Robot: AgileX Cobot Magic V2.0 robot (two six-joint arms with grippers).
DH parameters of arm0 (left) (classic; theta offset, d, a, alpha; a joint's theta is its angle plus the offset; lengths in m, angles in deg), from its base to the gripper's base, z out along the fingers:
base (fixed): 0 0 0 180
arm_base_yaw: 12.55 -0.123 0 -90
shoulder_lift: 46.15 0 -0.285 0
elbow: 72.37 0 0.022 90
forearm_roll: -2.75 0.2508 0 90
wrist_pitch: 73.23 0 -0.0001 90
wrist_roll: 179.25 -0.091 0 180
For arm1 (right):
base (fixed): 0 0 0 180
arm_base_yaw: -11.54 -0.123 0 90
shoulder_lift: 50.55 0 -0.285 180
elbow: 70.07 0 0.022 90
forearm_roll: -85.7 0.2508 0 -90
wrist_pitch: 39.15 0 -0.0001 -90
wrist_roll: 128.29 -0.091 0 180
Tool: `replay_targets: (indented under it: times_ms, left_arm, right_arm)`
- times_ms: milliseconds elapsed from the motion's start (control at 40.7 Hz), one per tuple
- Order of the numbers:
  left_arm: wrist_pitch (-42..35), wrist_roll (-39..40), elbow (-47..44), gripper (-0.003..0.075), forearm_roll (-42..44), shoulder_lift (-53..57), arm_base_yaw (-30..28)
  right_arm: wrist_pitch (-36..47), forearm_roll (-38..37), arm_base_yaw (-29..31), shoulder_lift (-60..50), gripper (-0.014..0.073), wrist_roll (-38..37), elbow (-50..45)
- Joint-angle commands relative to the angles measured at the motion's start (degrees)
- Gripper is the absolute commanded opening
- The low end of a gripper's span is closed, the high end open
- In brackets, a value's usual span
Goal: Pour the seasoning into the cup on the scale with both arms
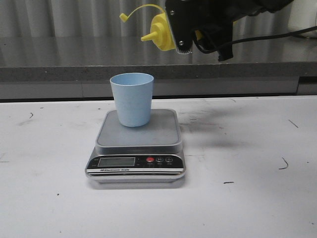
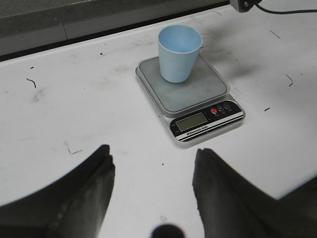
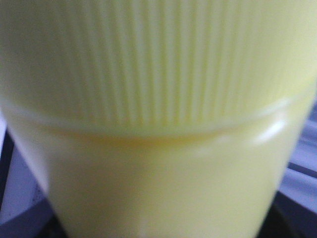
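Right pincer (image 1: pixel 190 37) clenched on bottle (image 1: pixel 161 32), tipped sideways above cup (image 1: pixel 132 99) on scale (image 1: pixel 137 148) for pouring; left pincer (image 2: pixel 153 173) released, waiting.

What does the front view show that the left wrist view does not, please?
Only the front view shows the yellow bottle, tipped sideways high above the table, nozzle toward the left, held in the right claw with its little cap off and dangling. Only the left wrist view shows the left claw, open and empty over bare table. Both show the blue cup standing upright on the scale.
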Motion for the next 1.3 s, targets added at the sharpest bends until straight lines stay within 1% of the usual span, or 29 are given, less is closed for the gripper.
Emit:
replay_targets:
  times_ms: [0,172,246,344,516,590,639,664,713,836,959,1106,1278]
  left_arm:
    - [-4.3,0.4,1.5,0.0365,0.1,-0.3,0.4]
    - [-4.3,0.4,1.5,0.0365,0.1,-0.3,0.4]
    - [-4.3,0.4,1.5,0.0365,0.1,-0.3,0.4]
    - [-4.3,0.4,1.5,0.0365,0.1,-0.3,0.4]
    - [-4.3,0.4,1.5,0.0365,0.1,-0.3,0.4]
    - [-4.3,0.4,1.5,0.0365,0.1,-0.3,0.4]
    - [-4.3,0.4,1.5,0.0365,0.1,-0.3,0.4]
    - [-4.3,0.4,1.5,0.0365,0.1,-0.3,0.4]
    - [-4.3,0.4,1.5,0.0365,0.1,-0.3,0.4]
    - [-4.3,0.4,1.5,0.0365,0.1,-0.3,0.4]
    - [-4.3,0.4,1.5,0.0365,0.1,-0.3,0.4]
    - [-4.3,0.4,1.5,0.0365,0.1,-0.3,0.4]
    - [-4.3,0.4,1.5,0.0365,0.1,-0.3,0.4]
  right_arm:
    - [5.6,-2.2,-0.2,-3.4,0.0288,0.8,2.5]
    - [5.6,-2.1,-0.2,-3.4,0.0288,0.8,2.5]
    - [5.6,-1.0,-0.2,-3.4,0.0288,0.8,2.5]
    - [5.6,1.7,-0.2,-3.4,0.0288,0.7,2.5]
    - [5.6,9.4,-0.2,-3.4,0.0288,0.6,2.5]
    - [5.6,14.6,-0.2,-3.4,0.0288,-0.4,2.5]
    - [5.8,20.1,-0.2,-3.4,0.0288,-1.7,2.5]
    - [6.0,21.7,-0.2,-3.5,0.0288,-2.4,2.5]
    - [6.2,27.9,-0.2,-3.6,0.0288,-3.7,2.5]
    - [6.8,40.4,0.4,-4.5,0.0288,-3.9,2.5]
    - [3.9,51.1,2.2,-6.5,0.0288,-3.9,2.5]
    - [-0.5,64.4,6.3,-10.8,0.0288,-3.9,2.3]
    - [-3.5,64.2,9.5,-16.5,0.0288,-3.7,-3.0]
